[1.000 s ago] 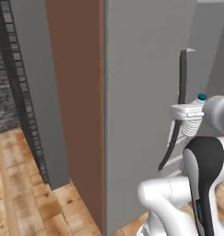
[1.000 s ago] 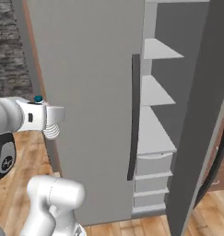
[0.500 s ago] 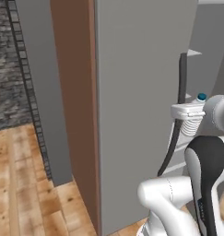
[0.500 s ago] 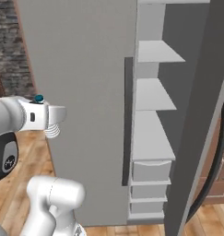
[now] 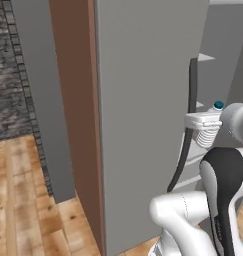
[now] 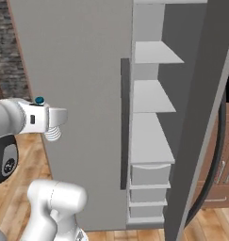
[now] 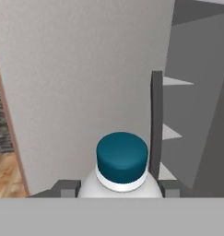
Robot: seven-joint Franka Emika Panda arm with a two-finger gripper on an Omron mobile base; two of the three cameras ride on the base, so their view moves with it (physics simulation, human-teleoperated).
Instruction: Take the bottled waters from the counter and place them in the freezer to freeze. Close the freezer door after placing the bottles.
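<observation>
One bottled water (image 7: 121, 168) sits between the two finger tips (image 7: 67, 188) of the gripper (image 7: 117, 188), which is pinched onto the bottle's body on both sides. In the hand view the dark teal cap (image 7: 122, 152) points up toward the camera, with a white neck ring just below it and the clear shoulder of the bottle spreading out beneath.

Position of the held bottle: it is raised off the floor, in front of the freezer (image 6: 153, 108), level with the lower half of the door handle. The bottle is outside the cabinet, not on any shelf.

Freezer state:
- The freezer door (image 6: 83, 94) stands open. The closed left door's flat grey face is turned toward the robot in both base views, and it also fills the background of the hand view.
- A long dark vertical handle (image 6: 125, 123) runs along the door edge nearest the opening. In the hand view this handle stands just to the right of the bottle cap.
- Inside the cabinet, pale shelves (image 6: 153, 96) are stacked one above another, with pale drawers (image 6: 150, 174) below them.
- The open grey door (image 6: 200, 117) stands to the right of the opening in the right base view, seen at a steep angle.

Robot state:
- The white arm (image 5: 213, 200) rises beside the closed door, and its gripper holds the bottle with the teal cap (image 5: 218, 105) on top.

Surroundings: a brown panel (image 5: 73, 110) flanks the closed door on the left in the left base view, with a wooden floor (image 5: 18, 200) below and a dark stone wall (image 5: 8, 85) behind.
</observation>
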